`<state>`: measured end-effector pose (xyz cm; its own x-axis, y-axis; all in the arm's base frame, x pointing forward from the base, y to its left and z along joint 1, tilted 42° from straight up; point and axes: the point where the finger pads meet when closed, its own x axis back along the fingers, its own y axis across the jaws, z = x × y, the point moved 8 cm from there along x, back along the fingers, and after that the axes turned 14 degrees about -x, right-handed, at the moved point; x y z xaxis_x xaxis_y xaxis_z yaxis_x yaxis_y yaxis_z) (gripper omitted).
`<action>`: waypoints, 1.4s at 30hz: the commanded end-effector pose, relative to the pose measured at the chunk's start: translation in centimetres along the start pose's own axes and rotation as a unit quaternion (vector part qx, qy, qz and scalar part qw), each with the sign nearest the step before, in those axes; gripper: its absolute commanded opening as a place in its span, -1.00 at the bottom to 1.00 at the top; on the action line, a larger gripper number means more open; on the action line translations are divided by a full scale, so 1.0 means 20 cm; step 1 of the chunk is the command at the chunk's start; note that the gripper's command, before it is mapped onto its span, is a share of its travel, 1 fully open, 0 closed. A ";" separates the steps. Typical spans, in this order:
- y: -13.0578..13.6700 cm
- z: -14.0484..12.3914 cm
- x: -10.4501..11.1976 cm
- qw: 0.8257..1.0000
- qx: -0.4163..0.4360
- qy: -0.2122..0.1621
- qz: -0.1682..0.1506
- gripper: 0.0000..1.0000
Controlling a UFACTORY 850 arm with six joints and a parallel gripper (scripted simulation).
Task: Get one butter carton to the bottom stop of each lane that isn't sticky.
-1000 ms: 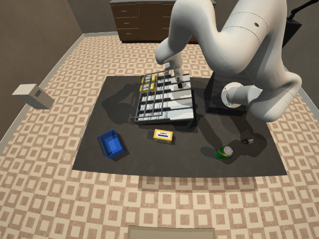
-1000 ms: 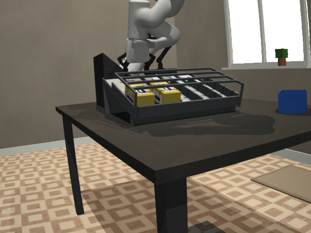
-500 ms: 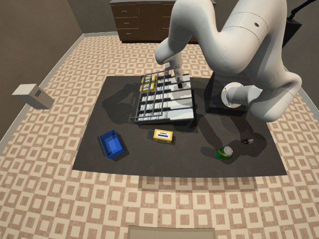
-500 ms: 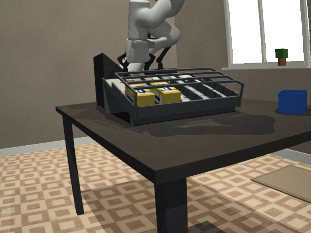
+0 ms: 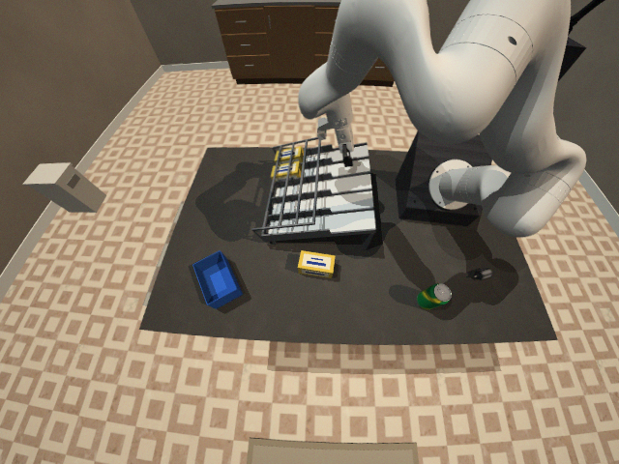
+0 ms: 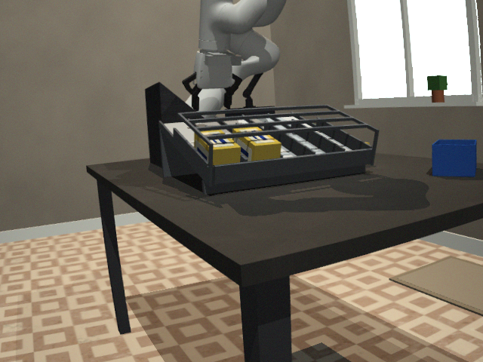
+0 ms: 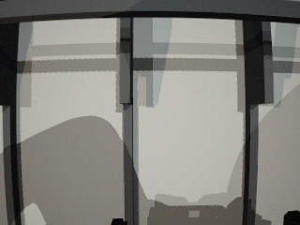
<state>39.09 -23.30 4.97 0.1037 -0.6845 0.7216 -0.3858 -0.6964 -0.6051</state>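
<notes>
The sloped shelf (image 5: 319, 191) stands in the middle of the dark table and also shows in the exterior view (image 6: 272, 148). Two yellow butter cartons (image 5: 288, 154) (image 5: 285, 169) sit side by side at the low stop in the two far lanes; in the exterior view they are the two leftmost lanes (image 6: 216, 149) (image 6: 259, 145). A third butter carton (image 5: 315, 263) lies flat on the table in front of the shelf. My gripper (image 5: 346, 159) is open and empty above the high end of the far lanes. The wrist view shows bare white lane floor and dark dividers between the fingertips.
A blue bin (image 5: 216, 278) stands at the front left of the table. A green can (image 5: 433, 295) and a small dark object (image 5: 479, 274) lie at the front right. The arm's black pedestal (image 5: 439, 199) stands right of the shelf.
</notes>
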 end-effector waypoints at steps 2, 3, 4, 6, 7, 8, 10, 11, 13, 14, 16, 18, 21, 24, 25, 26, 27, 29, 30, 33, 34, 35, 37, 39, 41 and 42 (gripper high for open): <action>0.00 0.00 0.01 1.000 0.000 -0.001 0.000 1.00; 0.00 0.00 0.01 1.000 0.000 -0.001 0.000 1.00; 0.00 0.00 0.01 1.000 0.000 -0.001 0.000 1.00; 0.00 0.00 0.01 1.000 0.000 -0.001 0.000 1.00; 0.00 0.00 0.01 1.000 0.000 -0.001 0.000 1.00; 0.00 0.00 0.01 1.000 0.000 -0.001 0.000 1.00; 0.00 0.00 0.01 1.000 0.000 -0.001 0.000 1.00; 0.04 -0.18 0.33 0.990 -0.001 0.134 0.034 1.00; 0.04 -0.18 0.33 0.990 -0.001 0.137 0.034 1.00; 0.05 -0.20 0.35 0.989 -0.001 0.143 0.036 1.00; 0.06 -0.25 0.46 0.989 -0.001 0.143 0.036 1.00; 0.06 -0.26 0.48 0.989 -0.001 0.143 0.036 1.00; 0.06 -0.26 0.48 0.989 -0.001 0.143 0.036 1.00; 0.06 -0.26 0.48 0.989 -0.001 0.143 0.036 1.00; 0.06 -0.26 0.48 0.989 -0.001 0.143 0.036 1.00; 0.06 -0.26 0.48 0.989 -0.001 0.143 0.036 1.00; 0.06 -0.26 0.48 0.989 -0.001 0.143 0.036 1.00; 0.06 -0.25 0.47 0.989 -0.001 0.141 0.035 0.80; 0.06 -0.25 0.47 0.989 -0.001 0.141 0.035 0.80; 0.06 -0.25 0.47 0.989 -0.001 0.141 0.035 0.80; 0.06 -0.25 0.47 0.989 -0.001 0.141 0.035 0.80; 0.06 -0.25 0.47 0.989 -0.001 0.141 0.035 0.80; 0.06 -0.25 0.47 0.989 -0.001 0.141 0.035 0.80; 0.06 -0.25 0.47 0.989 -0.001 0.141 0.035 0.80; 0.06 -0.25 0.47 0.989 -0.001 0.141 0.035 0.80; 0.06 -0.25 0.47 0.989 -0.001 0.141 0.035 0.80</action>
<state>34.95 -29.39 12.64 -0.1817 -0.6452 0.7421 -0.3856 -0.6475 -0.6573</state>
